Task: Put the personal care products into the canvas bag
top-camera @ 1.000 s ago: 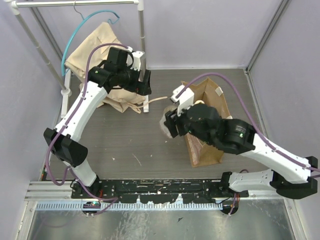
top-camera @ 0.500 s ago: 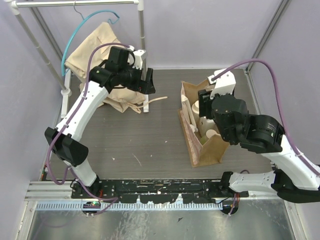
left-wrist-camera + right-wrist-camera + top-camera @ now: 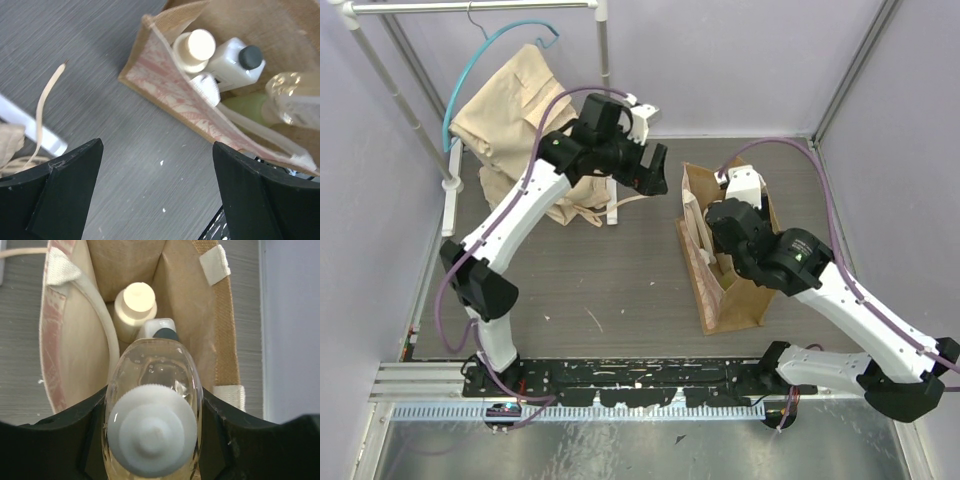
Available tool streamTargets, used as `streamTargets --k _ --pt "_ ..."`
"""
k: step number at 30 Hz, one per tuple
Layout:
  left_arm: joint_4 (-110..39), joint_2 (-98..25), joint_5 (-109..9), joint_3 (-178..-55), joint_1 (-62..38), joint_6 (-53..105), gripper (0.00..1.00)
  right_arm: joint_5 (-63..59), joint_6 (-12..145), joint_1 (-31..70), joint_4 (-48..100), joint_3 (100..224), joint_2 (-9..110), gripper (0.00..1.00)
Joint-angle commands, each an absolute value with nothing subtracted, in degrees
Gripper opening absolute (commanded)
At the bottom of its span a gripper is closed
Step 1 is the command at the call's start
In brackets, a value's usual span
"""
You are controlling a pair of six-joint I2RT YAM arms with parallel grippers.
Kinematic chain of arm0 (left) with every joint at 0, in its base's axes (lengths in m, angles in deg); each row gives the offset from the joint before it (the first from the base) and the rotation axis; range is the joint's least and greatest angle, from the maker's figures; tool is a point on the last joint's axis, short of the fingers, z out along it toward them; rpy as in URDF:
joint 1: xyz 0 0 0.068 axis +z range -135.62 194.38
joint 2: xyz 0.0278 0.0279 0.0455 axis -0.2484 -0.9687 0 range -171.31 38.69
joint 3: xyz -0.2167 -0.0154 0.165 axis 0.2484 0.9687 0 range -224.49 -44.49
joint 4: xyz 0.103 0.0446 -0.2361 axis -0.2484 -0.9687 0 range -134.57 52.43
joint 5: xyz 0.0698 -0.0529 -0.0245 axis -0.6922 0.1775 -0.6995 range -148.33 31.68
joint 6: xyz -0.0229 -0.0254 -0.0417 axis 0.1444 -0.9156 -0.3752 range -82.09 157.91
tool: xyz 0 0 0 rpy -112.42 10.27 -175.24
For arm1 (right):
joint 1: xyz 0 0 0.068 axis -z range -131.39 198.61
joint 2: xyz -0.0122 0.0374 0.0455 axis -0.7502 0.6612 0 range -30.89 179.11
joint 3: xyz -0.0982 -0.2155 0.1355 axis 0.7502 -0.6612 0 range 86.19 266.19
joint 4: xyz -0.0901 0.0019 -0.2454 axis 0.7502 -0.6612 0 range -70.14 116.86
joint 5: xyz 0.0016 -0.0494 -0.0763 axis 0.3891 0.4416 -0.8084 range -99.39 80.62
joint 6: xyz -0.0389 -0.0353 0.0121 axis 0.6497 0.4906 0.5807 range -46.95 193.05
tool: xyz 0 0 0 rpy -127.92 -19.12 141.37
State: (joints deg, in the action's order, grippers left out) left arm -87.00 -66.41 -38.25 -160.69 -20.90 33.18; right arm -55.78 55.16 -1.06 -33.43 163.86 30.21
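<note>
The right pincer (image 3: 152, 420) is clasping the amber bottle (image 3: 152, 375), its jaws standing partway open around the body, at the mouth of the canvas bag (image 3: 220, 330), perhaps just inside it. The cream bottle (image 3: 135, 302), black-capped white bottle (image 3: 161, 329) and green-yellow bottle (image 3: 247, 107) are sitting in the bag. The left pincer (image 3: 157, 170) is hovering wide open, empty, above the worktop (image 3: 100, 65) beside it.

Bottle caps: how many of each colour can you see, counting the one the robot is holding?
Cream cap: 1
Black cap: 1
White cap: 1, on the yellowish bottle in the right gripper
Total: 3
</note>
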Motion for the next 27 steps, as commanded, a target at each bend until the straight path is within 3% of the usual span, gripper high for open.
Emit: streamTargets --k 1,12,27 --pt "-85.07 -70.97 -36.5 -167.74 -23.48 31.8 0.98 -55.44 51.51 -0.52 -28.78 164.25 25.72 0.01" --pt "-85.87 -83.47 -43.05 -176.81 -28.12 30.32 0.98 -56.27 45.78 -0.52 -37.78 162.79 23.4 0.01" --pt "-85.26 -86.56 -45.35 -176.11 -29.34 31.19 0.98 -60.0 36.04 -0.52 -51.26 164.34 23.57 0.01"
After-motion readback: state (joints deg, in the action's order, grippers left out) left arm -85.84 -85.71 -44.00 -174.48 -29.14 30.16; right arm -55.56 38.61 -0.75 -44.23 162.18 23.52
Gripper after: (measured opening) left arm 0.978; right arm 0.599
